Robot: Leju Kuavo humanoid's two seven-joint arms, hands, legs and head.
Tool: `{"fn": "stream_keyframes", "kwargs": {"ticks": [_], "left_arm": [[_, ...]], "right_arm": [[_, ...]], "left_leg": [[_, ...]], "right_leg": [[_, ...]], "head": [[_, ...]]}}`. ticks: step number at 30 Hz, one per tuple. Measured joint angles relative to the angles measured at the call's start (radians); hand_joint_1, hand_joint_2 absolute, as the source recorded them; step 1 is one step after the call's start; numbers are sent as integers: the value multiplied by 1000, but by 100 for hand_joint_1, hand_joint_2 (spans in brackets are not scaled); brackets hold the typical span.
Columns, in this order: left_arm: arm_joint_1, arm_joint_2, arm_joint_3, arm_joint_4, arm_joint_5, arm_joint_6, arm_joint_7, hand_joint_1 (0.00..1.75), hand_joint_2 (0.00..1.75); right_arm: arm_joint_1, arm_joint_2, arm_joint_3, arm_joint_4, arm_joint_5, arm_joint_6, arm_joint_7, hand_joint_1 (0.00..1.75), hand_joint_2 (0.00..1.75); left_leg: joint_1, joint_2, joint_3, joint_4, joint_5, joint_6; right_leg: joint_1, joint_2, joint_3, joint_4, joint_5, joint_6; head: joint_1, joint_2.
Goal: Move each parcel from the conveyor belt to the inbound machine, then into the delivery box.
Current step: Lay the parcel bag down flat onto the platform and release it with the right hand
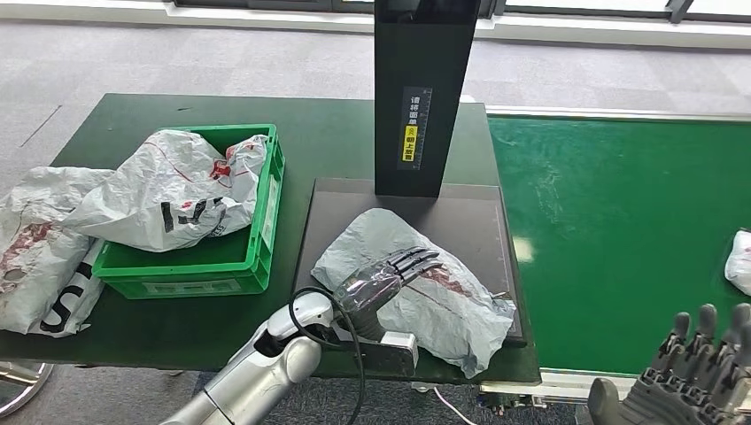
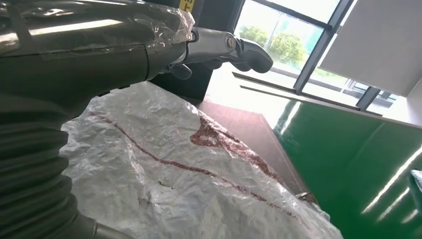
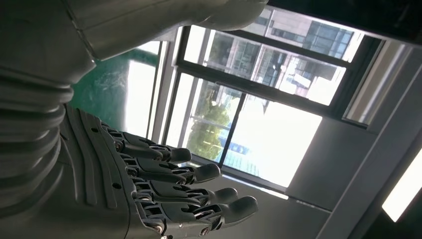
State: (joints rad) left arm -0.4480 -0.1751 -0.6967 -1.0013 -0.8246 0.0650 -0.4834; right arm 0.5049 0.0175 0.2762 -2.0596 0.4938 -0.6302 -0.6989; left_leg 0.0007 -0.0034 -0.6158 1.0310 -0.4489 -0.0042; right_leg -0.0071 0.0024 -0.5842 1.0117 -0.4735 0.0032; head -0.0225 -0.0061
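The left hand hovers with fingers stretched flat and apart over the crumpled grey plastic parcel, not touching it. That parcel sits on the dark scanner plate of the inbound machine, its corner at five o'clock overhanging the plate's near edge. The left wrist view shows red print on the parcel. At three o'clock, the green conveyor belt offers open room; a white parcel sits at its far right edge. The right hand hovers at five o'clock, fingers spread, holding nothing. At nine o'clock stands the green plastic crate.
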Motion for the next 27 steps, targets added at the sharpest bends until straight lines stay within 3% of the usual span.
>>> {"fn": "stream_keyframes", "kwargs": {"ticks": [4,12,25,27], "left_arm": [[-8,-14,-3,101,-11,36,1,0,175],[-48,-81,-1,329,-3,82,-4,0,175],[-82,-115,11,438,8,99,9,3,175],[-89,-122,22,460,0,109,27,90,175]], "right_arm": [[-25,-1,0,0,5,75,0,0,175],[-39,16,0,-1,40,84,0,0,175],[-40,24,0,-2,43,83,0,0,175],[-47,24,1,-1,40,98,0,0,175]], "left_leg": [[0,0,0,0,0,0],[0,-1,0,0,0,0],[0,-1,0,0,0,0],[0,0,0,0,0,0]], "right_leg": [[0,0,0,0,0,0],[0,0,0,0,0,0],[0,0,1,0,0,0],[0,0,1,0,0,0]], "head": [[0,0],[0,0],[0,0],[0,0]]}}
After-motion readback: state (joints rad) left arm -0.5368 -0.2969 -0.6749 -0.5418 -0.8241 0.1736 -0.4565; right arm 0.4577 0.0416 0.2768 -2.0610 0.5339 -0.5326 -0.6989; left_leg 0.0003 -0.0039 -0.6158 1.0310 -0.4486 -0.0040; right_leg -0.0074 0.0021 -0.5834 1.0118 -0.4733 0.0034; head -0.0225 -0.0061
